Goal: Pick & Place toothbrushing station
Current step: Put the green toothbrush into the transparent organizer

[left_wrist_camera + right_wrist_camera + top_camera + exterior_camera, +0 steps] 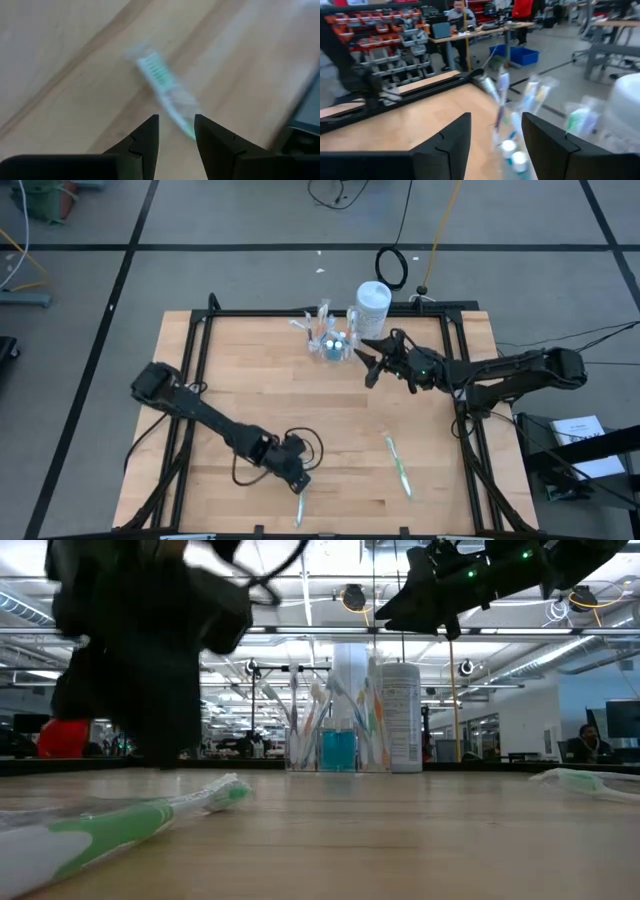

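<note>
Your left gripper (299, 483) hangs released near the tabletop's (250, 380) front edge, fingers apart over a green toothbrush (299, 507) lying flat. Your right gripper (368, 360) — also released, grasping nothing — hovers at the back edge beside the clear cup (331, 345) of toothbrushes and blue tubes, next to the white canister (372, 305). Another toothbrush (399, 466) lies front-right.
</note>
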You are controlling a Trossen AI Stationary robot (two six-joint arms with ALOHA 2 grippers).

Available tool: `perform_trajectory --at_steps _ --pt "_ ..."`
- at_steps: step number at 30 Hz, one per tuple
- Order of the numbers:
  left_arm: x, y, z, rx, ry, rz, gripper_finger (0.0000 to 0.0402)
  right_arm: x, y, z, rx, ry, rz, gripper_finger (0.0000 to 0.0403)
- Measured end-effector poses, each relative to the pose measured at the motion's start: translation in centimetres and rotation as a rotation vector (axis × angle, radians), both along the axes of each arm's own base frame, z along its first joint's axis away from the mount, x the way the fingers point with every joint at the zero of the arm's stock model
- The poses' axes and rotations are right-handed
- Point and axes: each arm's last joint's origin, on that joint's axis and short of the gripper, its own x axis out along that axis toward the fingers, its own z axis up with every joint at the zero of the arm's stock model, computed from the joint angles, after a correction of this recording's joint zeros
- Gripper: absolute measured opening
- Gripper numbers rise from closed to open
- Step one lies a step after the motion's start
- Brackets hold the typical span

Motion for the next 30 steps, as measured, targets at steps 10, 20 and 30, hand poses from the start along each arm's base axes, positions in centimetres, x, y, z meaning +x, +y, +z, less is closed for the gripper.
perform_trajectory --at_steps 10,20,30 --pt "0.4 -1.8 -3.5 0.046 -0.003 0.044 0.0129 0.2 3.2 -0.5 0.038 0.031 0.127 0.0165" --pt "0.5 0.0 -4.0 0.161 0.049 0.004 0.0079 0.1 5.0 -0.6 0.031 0.041 0.196 0.0165" --pt "1.8 3.5 -2.2 0.305 -0.034 -0.129 0.0018 0.1 4.9 -0.6 0.03 0.044 0.195 0.0167"
